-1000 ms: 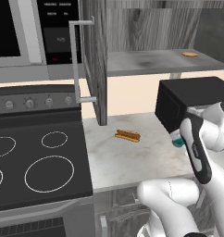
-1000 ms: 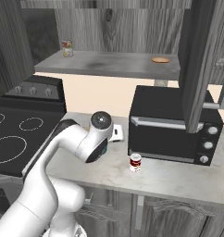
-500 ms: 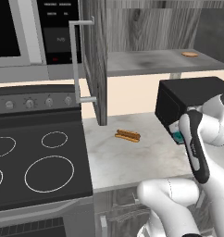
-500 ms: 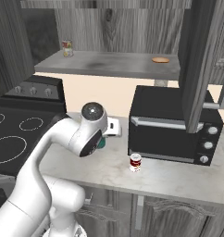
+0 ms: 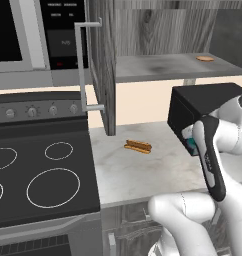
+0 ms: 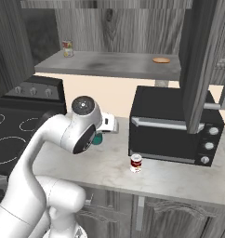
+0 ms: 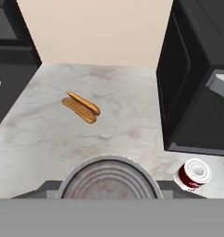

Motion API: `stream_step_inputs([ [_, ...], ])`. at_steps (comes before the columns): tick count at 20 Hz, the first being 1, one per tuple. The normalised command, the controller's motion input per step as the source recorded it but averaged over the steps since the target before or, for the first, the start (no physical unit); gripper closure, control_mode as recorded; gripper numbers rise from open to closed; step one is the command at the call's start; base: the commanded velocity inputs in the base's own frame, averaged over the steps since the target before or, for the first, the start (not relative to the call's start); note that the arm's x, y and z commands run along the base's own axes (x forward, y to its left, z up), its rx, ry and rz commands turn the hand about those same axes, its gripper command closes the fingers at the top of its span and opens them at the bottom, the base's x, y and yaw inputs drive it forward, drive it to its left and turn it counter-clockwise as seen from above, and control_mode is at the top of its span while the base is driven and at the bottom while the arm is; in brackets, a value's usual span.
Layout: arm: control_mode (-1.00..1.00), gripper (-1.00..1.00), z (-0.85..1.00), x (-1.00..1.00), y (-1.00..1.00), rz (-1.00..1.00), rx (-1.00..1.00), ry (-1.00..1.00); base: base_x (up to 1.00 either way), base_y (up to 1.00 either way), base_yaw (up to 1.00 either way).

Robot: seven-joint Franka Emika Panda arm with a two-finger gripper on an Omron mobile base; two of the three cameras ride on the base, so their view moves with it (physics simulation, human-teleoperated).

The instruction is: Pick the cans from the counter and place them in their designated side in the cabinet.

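Clamped in the gripper (image 7: 109, 185), the teal cylindrical can (image 6: 97, 138) has risen off the marbled grey-white counter (image 5: 143, 170), cabinet-bound; the red can (image 6: 136, 163) waits.

Silver can top (image 7: 108, 180) btwn fingers; hot dog (image 7: 81, 107), red can (image 7: 194, 174) on counter (image 7: 49, 139).

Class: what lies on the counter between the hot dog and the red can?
Bare counter lies between the hot dog and the red can, seen in the hand view.
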Motion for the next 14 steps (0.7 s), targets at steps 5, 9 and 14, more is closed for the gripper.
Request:
stream_step_inputs([
  [5,-1.0,1.0,0.28,-0.18,0.0,0.0,0.0,-0.03,0.0,0.0,0.0],
  [9,-1.0,1.0,0.3,-0.16,0.02,0.0,0.0,-0.04,0.0,0.0,0.0],
  [14,-1.0,1.0,0.35,-0.14,0.03,0.0,-0.01,-0.04,0.0,0.0,0.0],
])
